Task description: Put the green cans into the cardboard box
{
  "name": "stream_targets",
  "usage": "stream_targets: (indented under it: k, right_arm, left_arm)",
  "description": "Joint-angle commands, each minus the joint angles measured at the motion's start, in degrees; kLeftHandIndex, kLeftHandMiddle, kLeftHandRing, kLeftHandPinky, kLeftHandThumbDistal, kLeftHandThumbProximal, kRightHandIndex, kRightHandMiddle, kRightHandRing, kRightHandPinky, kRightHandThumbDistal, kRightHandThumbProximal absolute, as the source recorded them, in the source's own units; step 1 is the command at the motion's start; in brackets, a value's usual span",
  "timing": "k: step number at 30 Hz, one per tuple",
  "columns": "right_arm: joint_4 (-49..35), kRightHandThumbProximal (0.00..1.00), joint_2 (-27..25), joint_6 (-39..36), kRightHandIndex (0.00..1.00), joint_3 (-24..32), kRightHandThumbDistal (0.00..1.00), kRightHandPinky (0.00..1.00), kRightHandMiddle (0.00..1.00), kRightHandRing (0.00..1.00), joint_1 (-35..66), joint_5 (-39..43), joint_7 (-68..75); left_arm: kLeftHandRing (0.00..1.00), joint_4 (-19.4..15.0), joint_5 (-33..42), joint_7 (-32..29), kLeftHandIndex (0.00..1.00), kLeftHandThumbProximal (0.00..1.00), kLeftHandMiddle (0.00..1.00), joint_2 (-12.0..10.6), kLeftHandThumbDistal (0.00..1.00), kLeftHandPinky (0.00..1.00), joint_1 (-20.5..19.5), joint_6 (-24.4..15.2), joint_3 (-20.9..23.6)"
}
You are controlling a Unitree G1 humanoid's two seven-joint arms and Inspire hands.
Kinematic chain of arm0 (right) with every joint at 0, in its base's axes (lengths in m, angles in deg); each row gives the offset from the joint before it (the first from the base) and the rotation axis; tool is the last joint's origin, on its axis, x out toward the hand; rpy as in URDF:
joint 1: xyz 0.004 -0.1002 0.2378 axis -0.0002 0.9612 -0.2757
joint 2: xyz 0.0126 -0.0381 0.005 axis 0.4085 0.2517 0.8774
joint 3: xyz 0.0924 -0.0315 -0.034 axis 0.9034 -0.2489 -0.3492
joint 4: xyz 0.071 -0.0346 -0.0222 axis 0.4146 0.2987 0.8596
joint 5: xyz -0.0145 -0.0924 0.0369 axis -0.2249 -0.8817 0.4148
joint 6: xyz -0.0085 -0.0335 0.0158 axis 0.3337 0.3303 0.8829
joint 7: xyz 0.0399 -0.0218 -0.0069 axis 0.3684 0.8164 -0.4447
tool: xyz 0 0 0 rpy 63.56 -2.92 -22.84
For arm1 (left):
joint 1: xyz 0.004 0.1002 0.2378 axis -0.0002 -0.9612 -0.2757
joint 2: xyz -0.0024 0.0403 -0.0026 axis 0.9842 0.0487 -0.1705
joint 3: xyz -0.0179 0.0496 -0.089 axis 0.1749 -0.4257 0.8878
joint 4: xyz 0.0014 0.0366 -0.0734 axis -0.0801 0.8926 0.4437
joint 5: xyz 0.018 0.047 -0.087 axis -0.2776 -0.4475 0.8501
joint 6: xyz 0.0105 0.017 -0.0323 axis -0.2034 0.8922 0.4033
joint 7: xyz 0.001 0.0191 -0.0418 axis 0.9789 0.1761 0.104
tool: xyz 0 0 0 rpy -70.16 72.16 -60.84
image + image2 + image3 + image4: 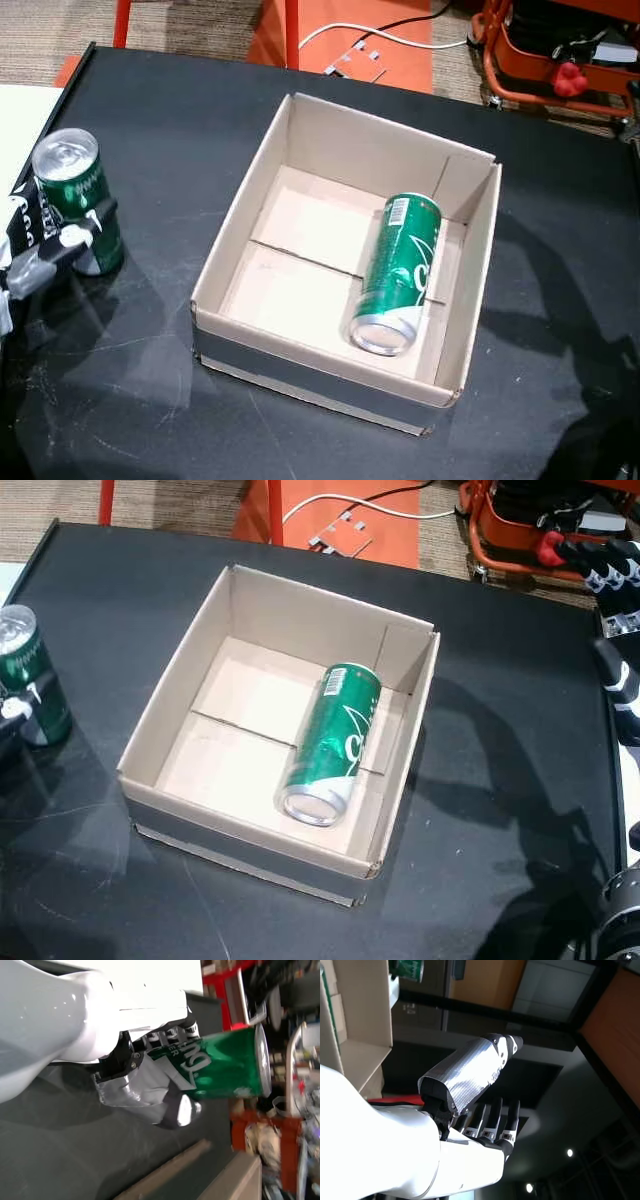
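One tall green aluminium can (396, 273) already lies on its side in the open cardboard box (232, 210); the second upright green can (78, 200) stands left of it in your left hand (48, 252); lift it clear of the box wall; fingers (175, 1110) wrap it; your right hand (470, 1110) is spread, empty.

Black table and orange clutter beyond it.
A scuffed black table (150, 400) fills both head views. Past its far edge, a white cable (385, 35) lies across an orange mat (345, 30), near an orange frame (540, 70).
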Motion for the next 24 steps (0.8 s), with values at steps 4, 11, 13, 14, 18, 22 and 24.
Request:
stream_targets:
  k: [4,11,13,14,18,22,24]
  right_arm:
    - [0.3,0.52,-0.1,-0.1,0.77,0.6,1.00,0.65,0.68,0.66,-0.2,-0.1,-0.2]
    - [0.7,0.53,0.3,-1.0,0.76,0.9,0.93,0.65,0.67,0.66,-0.3,-0.4,0.3]
    - [0.6,0.53,0.4,-1.3,0.76,0.8,0.94,0.65,0.66,0.66,-0.3,-0.6,0.8]
    - [0.8,0.53,0.4,-1.1,0.76,1.0,0.94,0.65,0.66,0.66,-0.4,-0.5,0.6]
    - [1.1,0.54,0.6,-2.1,0.76,1.1,0.92,0.67,0.67,0.66,-0.5,-0.9,0.7]
    - [1.2,0.54,0.7,-3.2,0.75,1.1,0.72,0.69,0.67,0.67,-0.8,-0.8,-0.9]
    - [1.3,0.49,0.7,-1.8,0.77,1.0,0.77,0.69,0.68,0.67,-1.1,-0.6,-1.8]
  left_arm:
    - [0.38,1.2,0.3,2.0,0.45,0.00,0.39,-0.7,0.36,0.42,-0.3,1.7,1.0]
    - [0.36,1.2,0.1,2.9,0.42,0.00,0.35,-0.3,0.33,0.42,-0.4,1.2,1.5]
    - [0.36,1.1,0.3,3.1,0.42,0.00,0.35,-0.2,0.33,0.42,-0.3,1.4,1.8]
    - [0.35,1.1,0.5,3.0,0.42,0.00,0.34,-0.1,0.34,0.41,-0.3,1.5,2.0]
    - [0.35,1.0,0.7,3.2,0.41,0.00,0.33,0.0,0.37,0.40,-0.3,1.3,2.6]
    - [0.36,0.5,-0.2,3.3,0.43,0.00,0.35,0.3,0.38,0.41,-0.8,-1.8,2.2]
    - [0.35,0.1,0.4,2.3,0.43,0.00,0.35,0.2,0.40,0.41,-0.6,-3.5,2.5]
